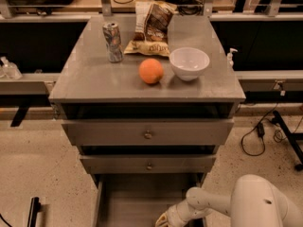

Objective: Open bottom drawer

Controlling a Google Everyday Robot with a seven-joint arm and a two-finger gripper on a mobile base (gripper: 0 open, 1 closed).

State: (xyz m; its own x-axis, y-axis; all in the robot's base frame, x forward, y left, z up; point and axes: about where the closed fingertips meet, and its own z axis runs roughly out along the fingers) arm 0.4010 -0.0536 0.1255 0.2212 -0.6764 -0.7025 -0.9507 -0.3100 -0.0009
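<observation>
The grey metal cabinet (147,82) has three drawers. The top drawer front (147,132) and middle drawer front (148,164) each show a small round knob. The bottom drawer (137,197) is pulled out toward the camera, and its plain grey inside shows. Its front and knob are cut off by the lower frame edge. My gripper (163,220) is at the bottom edge, over the front right part of the open drawer, on the end of my white arm (222,203).
On the cabinet top stand a drink can (113,41), a chip bag (150,28), an orange (151,70) and a white bowl (189,63). Cables (258,131) lie on the floor at the right. A dark bar (33,212) lies at the lower left.
</observation>
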